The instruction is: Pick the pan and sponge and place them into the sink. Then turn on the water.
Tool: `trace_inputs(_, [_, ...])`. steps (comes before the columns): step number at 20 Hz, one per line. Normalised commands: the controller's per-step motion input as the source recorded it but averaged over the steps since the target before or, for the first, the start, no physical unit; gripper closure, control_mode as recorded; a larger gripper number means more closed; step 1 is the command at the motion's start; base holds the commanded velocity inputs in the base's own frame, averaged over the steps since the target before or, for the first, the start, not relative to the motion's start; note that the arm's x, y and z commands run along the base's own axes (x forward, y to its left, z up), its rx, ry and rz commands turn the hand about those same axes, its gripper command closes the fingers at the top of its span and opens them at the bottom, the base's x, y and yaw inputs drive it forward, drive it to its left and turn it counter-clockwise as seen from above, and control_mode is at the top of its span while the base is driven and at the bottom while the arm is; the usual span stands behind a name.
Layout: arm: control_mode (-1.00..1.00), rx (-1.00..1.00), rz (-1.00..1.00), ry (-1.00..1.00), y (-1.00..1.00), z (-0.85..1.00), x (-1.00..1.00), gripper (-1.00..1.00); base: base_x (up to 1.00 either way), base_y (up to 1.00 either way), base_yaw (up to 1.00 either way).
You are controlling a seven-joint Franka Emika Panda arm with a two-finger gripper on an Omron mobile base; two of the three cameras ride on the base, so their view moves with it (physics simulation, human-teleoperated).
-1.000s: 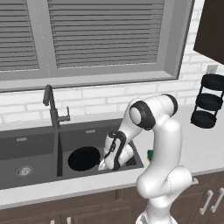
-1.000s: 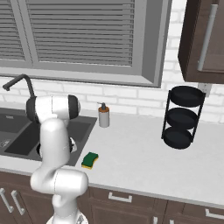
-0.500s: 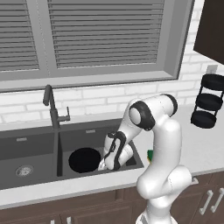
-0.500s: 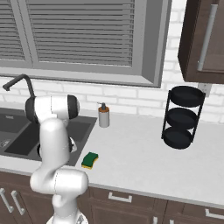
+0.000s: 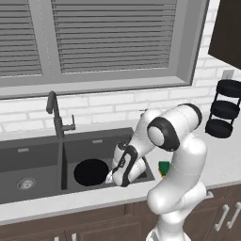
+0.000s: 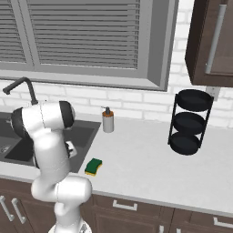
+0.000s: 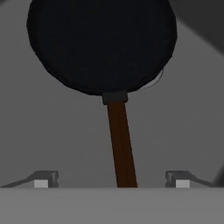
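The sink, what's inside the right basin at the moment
The pan lies flat on the floor of the sink's right basin, its handle pointing between the open gripper's fingertips. The pan covers nearly all of that basin's drain. The sponge is on the counter.

Pan (image 5: 91, 171) in right basin of sink (image 5: 33, 155); sponge (image 6: 93, 166) on counter (image 6: 145, 164) right of sink.

White brick wall (image 6: 136, 102) under a grey louvred window (image 5: 113, 40); pale counter (image 6: 150, 168); dark wood cabinets (image 6: 214, 41)
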Motion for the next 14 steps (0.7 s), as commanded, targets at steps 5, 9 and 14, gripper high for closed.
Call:
trace_inputs(5, [-1.00,0.00,-0.17,0.01,-0.07,1.00,0.00,-1.00,0.00,0.00,0.00])
trace_inputs(9, [-1.00,0.00,-0.14,0.03,-0.16,1.00,0.11,-1.00,0.00,0.00,0.00])
trace_inputs(14, [-1.00,0.00,-0.14,0.10,-0.11,1.00,0.05,-1.00,0.00,0.00,0.00])
